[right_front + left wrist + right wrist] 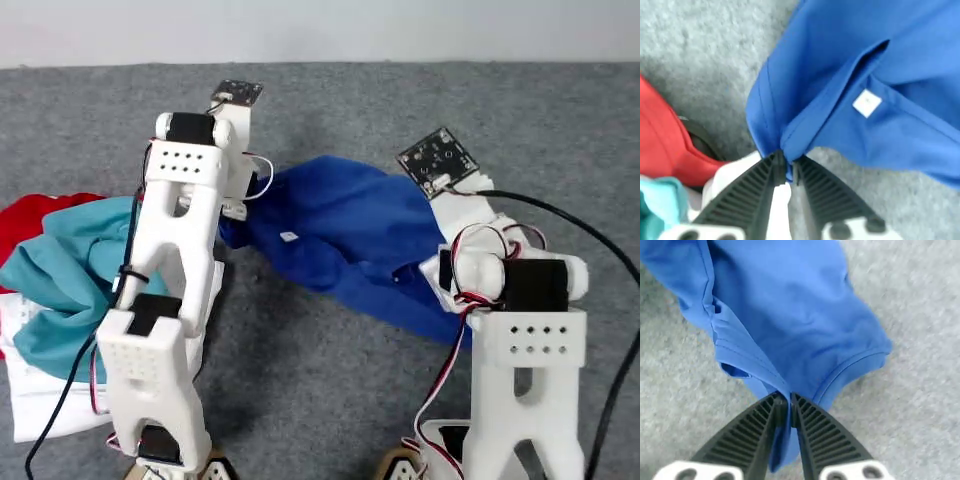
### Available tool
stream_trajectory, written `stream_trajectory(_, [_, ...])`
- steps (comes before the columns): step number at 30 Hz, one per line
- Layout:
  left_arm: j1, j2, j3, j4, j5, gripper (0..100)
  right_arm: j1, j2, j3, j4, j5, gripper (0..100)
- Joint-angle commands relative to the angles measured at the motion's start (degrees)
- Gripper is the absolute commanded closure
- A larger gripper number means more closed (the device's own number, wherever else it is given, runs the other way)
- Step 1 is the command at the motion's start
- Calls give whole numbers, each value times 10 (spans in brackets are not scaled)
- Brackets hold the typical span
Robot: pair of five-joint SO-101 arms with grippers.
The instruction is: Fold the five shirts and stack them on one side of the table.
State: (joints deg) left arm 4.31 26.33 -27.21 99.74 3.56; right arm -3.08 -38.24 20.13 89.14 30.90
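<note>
Blue shirt [340,230] pinched by left gripper [785,166] and right gripper [790,401], high view's teal shirt [60,275] alongside

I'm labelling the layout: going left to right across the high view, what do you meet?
The shirt pile → left arm → blue shirt → right arm.

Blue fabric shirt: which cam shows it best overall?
High view: nearly the whole blue fabric shirt lies stretched between both arms. Left wrist view gives a seam and small white label, the left tool shut on a fold. Right wrist view gives a hemmed opening, the right tool shut on its edge.
</note>
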Motion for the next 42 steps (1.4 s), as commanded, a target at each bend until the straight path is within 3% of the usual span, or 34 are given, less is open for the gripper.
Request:
stream_trajectory(1, [4, -70, 40, 9, -30, 900, 4, -12, 20, -2, -6, 989])
stream_trajectory(9, [4, -88, 79, -4, -66, 892, 1, -12, 60, -3, -4, 989])
stream_trajectory(16, [4, -24, 42, -203, -61, 886, 0, -12, 78, -36, -4, 989])
stream_trajectory(19, [5, 38, 0, -245, -61, 857, 0, -11, 79, -32, -6, 989])
stream_trajectory(35, [10, 427, -548, -88, -60, 848, 1, -6, 91, -35, -4, 989])
stream_trajectory(42, [42, 479, -662, -7, -60, 848, 1, -6, 91, -35, -5, 989])
